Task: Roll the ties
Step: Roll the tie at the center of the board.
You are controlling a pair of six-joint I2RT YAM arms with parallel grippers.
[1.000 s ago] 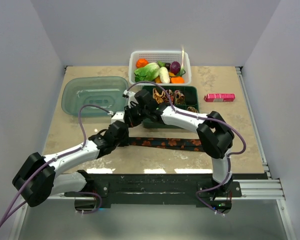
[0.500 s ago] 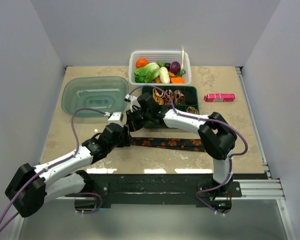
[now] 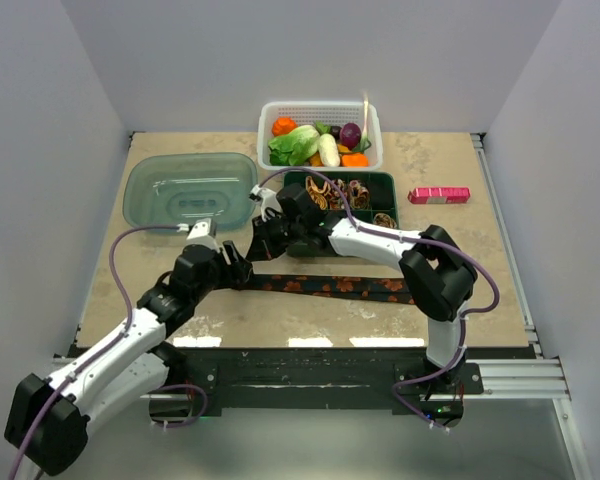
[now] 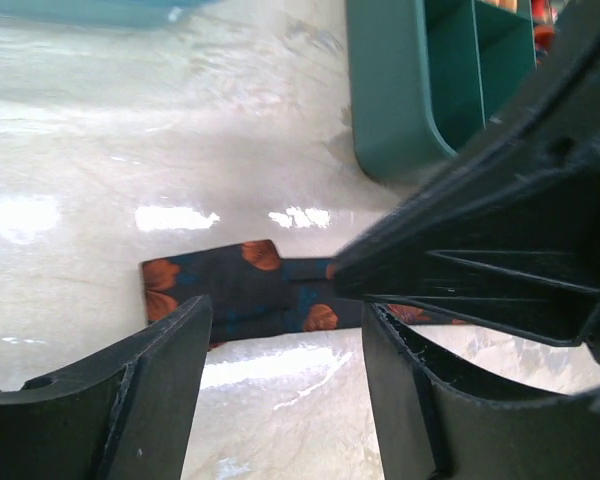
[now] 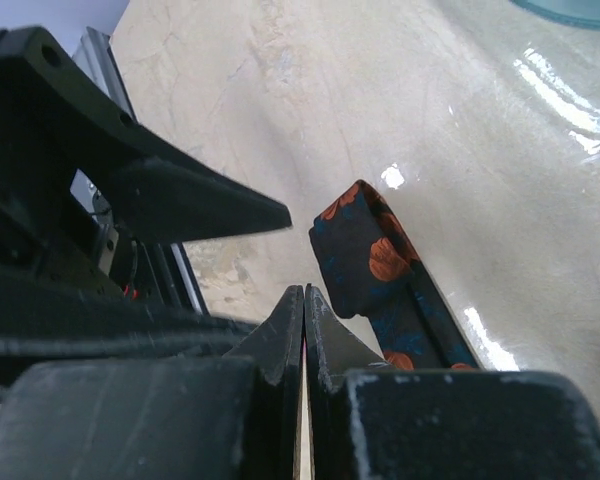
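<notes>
Across the near middle of the table (image 3: 460, 260), a long black tie with orange-red spots (image 3: 330, 287) lies mostly flat, with its blunt narrow end pointing left and folded over on itself. Both arms meet at that end.

The left gripper (image 4: 285, 330) hangs just above it with its jaws spread wide, with no cloth between them. This looks like a position for catching or steadying the end. The right gripper (image 5: 303, 300) reaches across from the right with its fingers pressed tightly together. Its wrist view shows the tie end just beside the tips, slightly lifted, with no cloth visible between them. The closed tips may be meant to nudge or fold the end over further to continue the roll.

Just behind the grippers, a green divided tray (image 3: 380, 178) holds small rolled ties (image 3: 335, 192), probably where a finished roll belongs. This tie is not yet rolled.
</notes>
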